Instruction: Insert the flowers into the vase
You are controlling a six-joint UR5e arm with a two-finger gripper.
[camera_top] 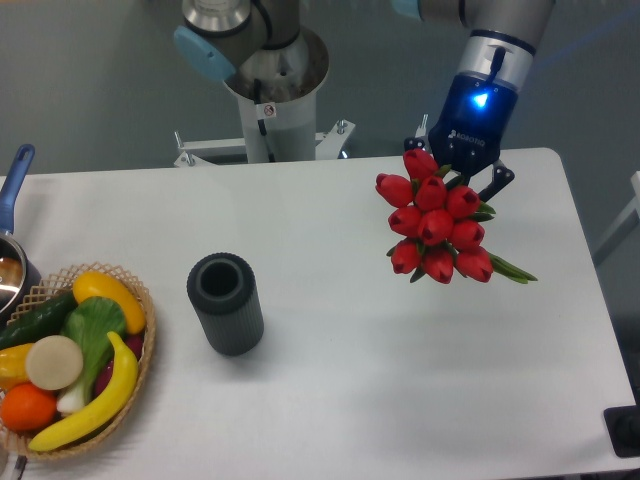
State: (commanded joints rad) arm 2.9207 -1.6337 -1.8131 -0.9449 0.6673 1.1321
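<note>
we see the end effector [462, 178] at the far right of the white desk [330, 400], its fingers pinched on the flowers [435, 228], a tight bunch of red tulip buds with green leaves. the buds face the camera and one green leaf tip juts out to the lower right of the bunch. how the stems sit between the fingers is hidden behind the buds, so we can only say the bunch hangs from the end effector, over the desk's right half. a blue light glows on the wrist just above. the vase [225, 303], a short dark ribbed cylinder, stands upright on the desk left of centre, its round mouth open to the top, well apart from the flowers. at the left edge we see a woven basket [139, 355] holding a banana [100, 395], an orange [26, 407], a yellow pepper and greens, near the vase but not touching it. a pot with a blue handle [14, 180] shows partly at the far left.
</note>
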